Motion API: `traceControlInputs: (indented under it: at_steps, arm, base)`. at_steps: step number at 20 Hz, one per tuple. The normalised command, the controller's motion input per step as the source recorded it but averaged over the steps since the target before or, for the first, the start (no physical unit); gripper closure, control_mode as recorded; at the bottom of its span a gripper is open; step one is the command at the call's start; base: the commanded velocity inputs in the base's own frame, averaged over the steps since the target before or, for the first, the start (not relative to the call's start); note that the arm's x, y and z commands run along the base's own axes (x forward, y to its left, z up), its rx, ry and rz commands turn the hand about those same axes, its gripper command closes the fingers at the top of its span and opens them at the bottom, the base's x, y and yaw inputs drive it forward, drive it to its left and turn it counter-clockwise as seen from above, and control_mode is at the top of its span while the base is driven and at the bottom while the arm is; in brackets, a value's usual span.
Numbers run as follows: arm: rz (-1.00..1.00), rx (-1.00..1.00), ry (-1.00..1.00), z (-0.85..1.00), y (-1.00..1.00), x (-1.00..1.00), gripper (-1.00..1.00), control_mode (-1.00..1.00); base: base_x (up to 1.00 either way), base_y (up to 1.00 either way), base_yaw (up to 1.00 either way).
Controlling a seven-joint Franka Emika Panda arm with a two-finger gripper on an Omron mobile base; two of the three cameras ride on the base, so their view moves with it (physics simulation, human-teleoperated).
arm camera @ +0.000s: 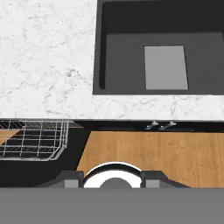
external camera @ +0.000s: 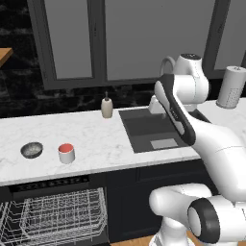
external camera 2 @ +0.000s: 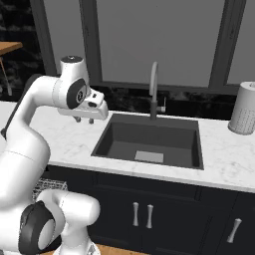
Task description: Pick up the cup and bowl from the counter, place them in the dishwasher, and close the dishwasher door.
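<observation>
The left base view carries the cup (external camera: 66,153) and the bowl (external camera: 31,150) at the left of the frame, close together but apart, both upright on the counter (external camera: 96,139); below them, at the lower left, the dishwasher (external camera: 53,211) stands open with its wire rack (external camera: 57,214) pulled out and nothing seen in it; a beige soap bottle (external camera: 106,106) stands by the back edge, just left of the sink (external camera: 151,129).

The right base view gives the faucet (external camera 2: 154,89) behind the sink, the perforated white canister (external camera 2: 244,115) at the right edge, and the cabinet handles (external camera 2: 142,214) below; the gripper (external camera 2: 84,119) hangs in front of the counter at the centre left, pointing down, with nothing between its fingers; how far apart they stand I cannot tell.

The hand view looks straight down: marble at the upper left, the dark sink basin with a pale grey rectangle (arm camera: 166,68) on its floor at the upper right, a corner of the rack at the lower left, a wood floor (arm camera: 175,157) at the lower right.

Dark window frames (external camera: 96,43) fill the back wall.
</observation>
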Motion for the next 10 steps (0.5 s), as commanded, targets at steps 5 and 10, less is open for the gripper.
traceControlInputs:
  at_steps: [5, 10]
  arm:
    - [0.03, 0.00, -0.02, -0.01, 0.06, -0.36, -1.00, -1.00]
    - [0.11, 0.00, -0.08, 0.00, 0.24, -0.62, -1.00, -1.00]
  base:
    - [0.00, 0.00, 0.00]
    - [0.00, 0.00, 0.00]
